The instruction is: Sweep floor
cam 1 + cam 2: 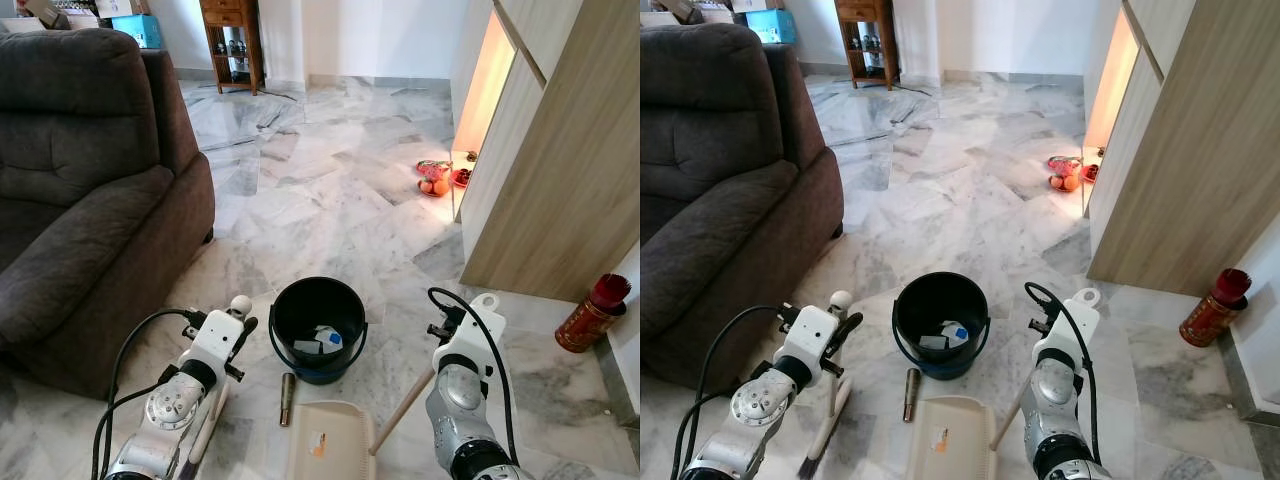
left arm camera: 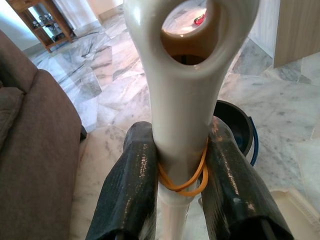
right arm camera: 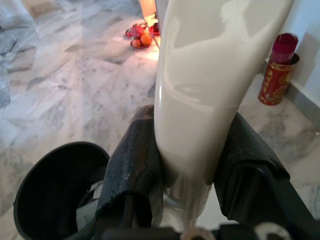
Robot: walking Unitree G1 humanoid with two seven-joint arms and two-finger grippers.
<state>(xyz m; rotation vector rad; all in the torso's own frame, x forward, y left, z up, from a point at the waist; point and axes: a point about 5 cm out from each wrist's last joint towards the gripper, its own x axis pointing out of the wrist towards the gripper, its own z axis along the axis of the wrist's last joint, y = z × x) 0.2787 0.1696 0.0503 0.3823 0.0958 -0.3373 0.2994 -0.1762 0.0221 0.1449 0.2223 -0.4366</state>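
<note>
Cream dustpan (image 1: 330, 440) lies on the marble floor (image 1: 330, 180) nearest the robot, just in front of a black bucket (image 1: 318, 328). Left end effector (image 2: 175, 187) pinches the white broom handle (image 2: 182, 100); right end effector (image 3: 187, 175) clamps the dustpan handle (image 3: 210, 75). A dark sofa (image 1: 90, 180) stands left, wooden cabinets (image 1: 560, 150) right.

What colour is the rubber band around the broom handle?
Orange; the rubber band shows best in the left wrist view.
</note>
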